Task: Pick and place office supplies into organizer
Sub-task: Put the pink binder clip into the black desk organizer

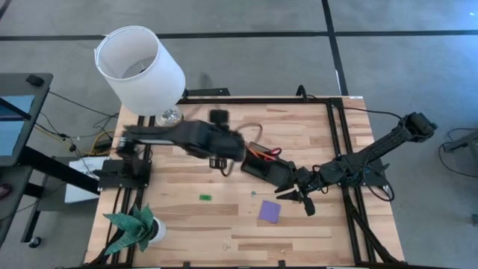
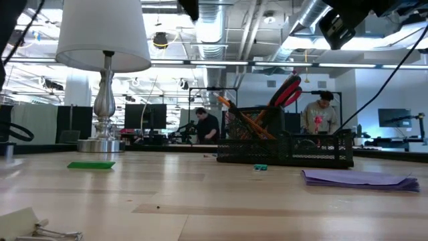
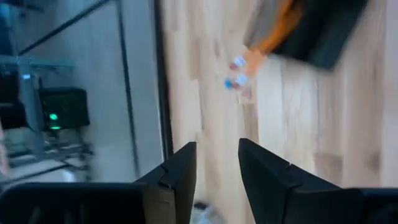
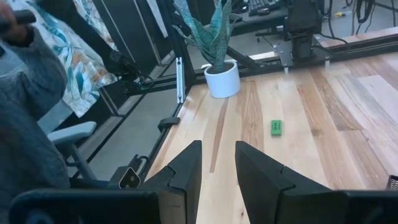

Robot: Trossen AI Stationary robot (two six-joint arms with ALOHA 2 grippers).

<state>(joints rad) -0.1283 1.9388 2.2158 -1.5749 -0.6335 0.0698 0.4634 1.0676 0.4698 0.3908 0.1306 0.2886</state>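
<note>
Organizer (image 1: 263,166) sits mid-table, slightly right of centre; red-handled scissors (image 2: 287,90) and orange pencils (image 2: 244,120) already stand in its tall back section. Loose supplies left on the wood: purple note pad (image 1: 270,211) just near of the organizer, small green piece (image 1: 205,197) to its left, well apart from both. Left gripper (image 3: 216,163) hangs over the organizer's left end, fingers spread a narrow gap, nothing between them; its wrist view is motion-blurred, with wood and an orange pencil past the tips. Right gripper (image 4: 217,163) is at the organizer's right end, next to the pad, fingers also slightly apart and empty, looking out toward the green piece and the potted plant (image 4: 219,53). My read: next pick is the pad or the green piece. Advice: right arm takes the pad since it's closest, but it's flat on the table, so come in low at an edge and lift one side rather than pinching from above. Left arm should clear the organizer first so the two don't cross. Green piece is tiny: centre the fingers over it, descend straight, close slowly. Keep clear of the lamp (image 1: 142,69) at far left.
</note>
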